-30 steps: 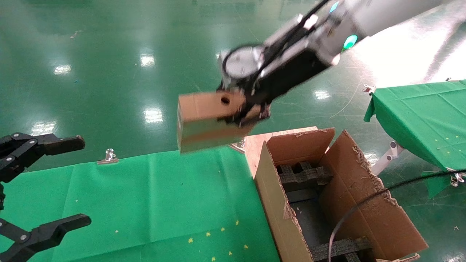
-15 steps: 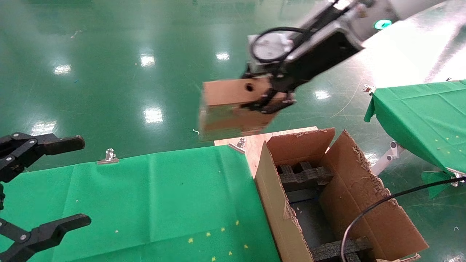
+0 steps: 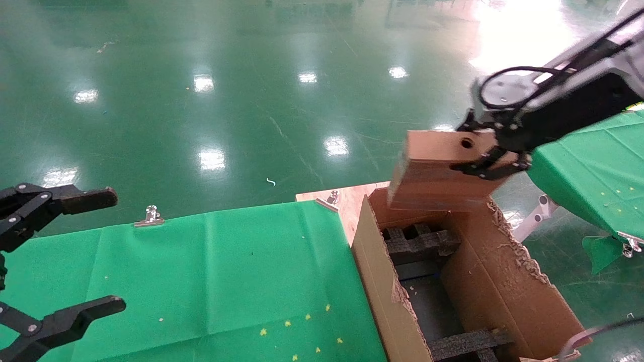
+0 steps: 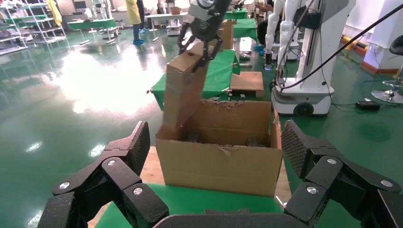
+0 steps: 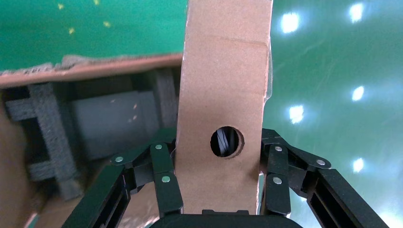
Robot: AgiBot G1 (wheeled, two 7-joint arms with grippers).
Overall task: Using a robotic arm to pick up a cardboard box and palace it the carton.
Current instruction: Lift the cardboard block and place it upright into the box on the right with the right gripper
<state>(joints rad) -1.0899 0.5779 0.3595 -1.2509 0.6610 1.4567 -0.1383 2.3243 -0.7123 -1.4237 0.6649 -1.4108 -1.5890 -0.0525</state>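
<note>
My right gripper (image 3: 490, 158) is shut on the small brown cardboard box (image 3: 437, 173), gripping its two sides near the round punched hole. The box hangs in the air over the far end of the large carton (image 3: 508, 281), which stands open on the right with ragged flaps and black foam blocks (image 3: 420, 244) inside. In the right wrist view the box (image 5: 223, 95) stands between my fingers (image 5: 166, 175), with the carton's inside (image 5: 95, 118) below. The left wrist view shows the box (image 4: 183, 92) above the carton (image 4: 218, 156). My left gripper (image 3: 75, 251) is open and parked at the left.
A green cloth (image 3: 201, 281) covers the table left of the carton, with metal clips (image 3: 150, 215) at its far edge. A second green-covered table (image 3: 593, 171) stands at the right behind my arm. Bare wood (image 3: 347, 198) shows beside the carton.
My right gripper has carried the box to the right, from above the green table's far edge to above the carton's far end. The left gripper has not moved.
</note>
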